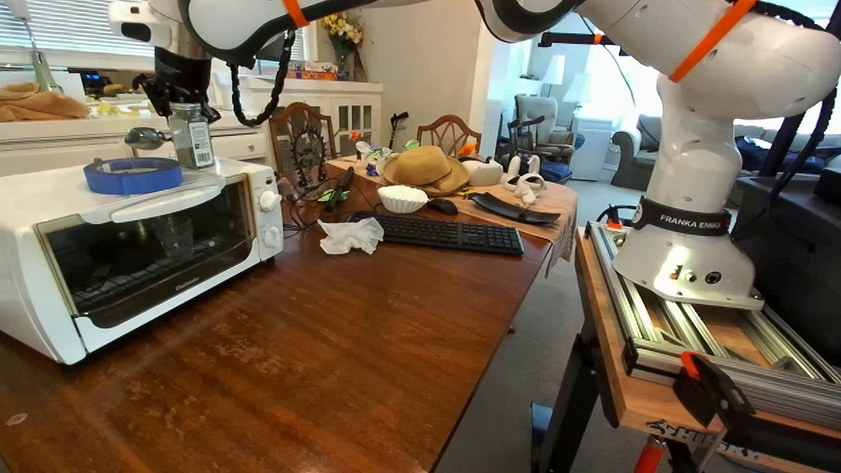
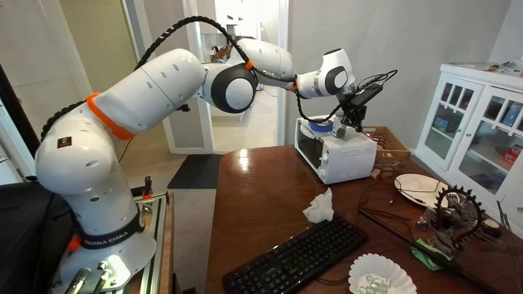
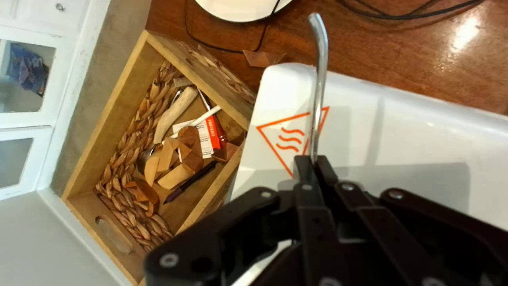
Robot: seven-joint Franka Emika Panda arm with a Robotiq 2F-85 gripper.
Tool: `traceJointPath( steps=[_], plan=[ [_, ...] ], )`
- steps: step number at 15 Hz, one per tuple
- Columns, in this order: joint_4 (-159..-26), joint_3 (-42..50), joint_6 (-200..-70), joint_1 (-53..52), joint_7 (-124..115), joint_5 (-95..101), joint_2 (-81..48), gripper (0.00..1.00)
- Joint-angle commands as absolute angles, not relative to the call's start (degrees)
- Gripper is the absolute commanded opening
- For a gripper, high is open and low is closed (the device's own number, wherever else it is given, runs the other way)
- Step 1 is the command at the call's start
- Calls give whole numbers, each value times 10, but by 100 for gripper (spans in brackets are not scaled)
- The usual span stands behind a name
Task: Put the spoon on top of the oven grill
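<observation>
The white oven grill (image 1: 39, 197) stands on the wooden table with its dark glass door shut. It also shows in an exterior view (image 2: 347, 159) and in the wrist view (image 3: 416, 131). My gripper (image 3: 313, 159) is shut on the metal spoon (image 3: 320, 67) and is over the oven top. The spoon's bent handle points away from the fingers, above an orange heat mark. Its bowl (image 1: 146, 138) shows in an exterior view, above the oven top behind the blue tape; the wrist view does not show it. Whether the spoon touches the oven is unclear. The gripper also shows from outside (image 2: 354, 122).
A blue tape roll (image 1: 133, 177) and a glass jar (image 1: 190, 141) stand on the oven top, the jar close to my gripper. A wooden basket (image 2: 394, 161) stands beside the oven. A plate (image 2: 421, 188), tissue (image 2: 320, 207), keyboard (image 2: 298, 257) and cables are on the table.
</observation>
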State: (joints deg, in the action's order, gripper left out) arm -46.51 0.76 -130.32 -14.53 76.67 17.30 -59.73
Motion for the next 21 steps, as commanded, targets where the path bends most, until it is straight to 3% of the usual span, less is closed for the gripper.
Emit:
traceJointPath(
  steps=[1,14,15,17,21],
  plan=[
    [-431,3,-1288,-151,771,171,-621,1],
    [-398,-10,-1251,-165,795,168,-639,1],
    [-396,-10,-1250,-165,795,167,-640,30],
    [-394,-10,-1246,-166,794,167,-642,36],
    [-387,-14,-1239,-165,792,168,-645,67]
  ],
)
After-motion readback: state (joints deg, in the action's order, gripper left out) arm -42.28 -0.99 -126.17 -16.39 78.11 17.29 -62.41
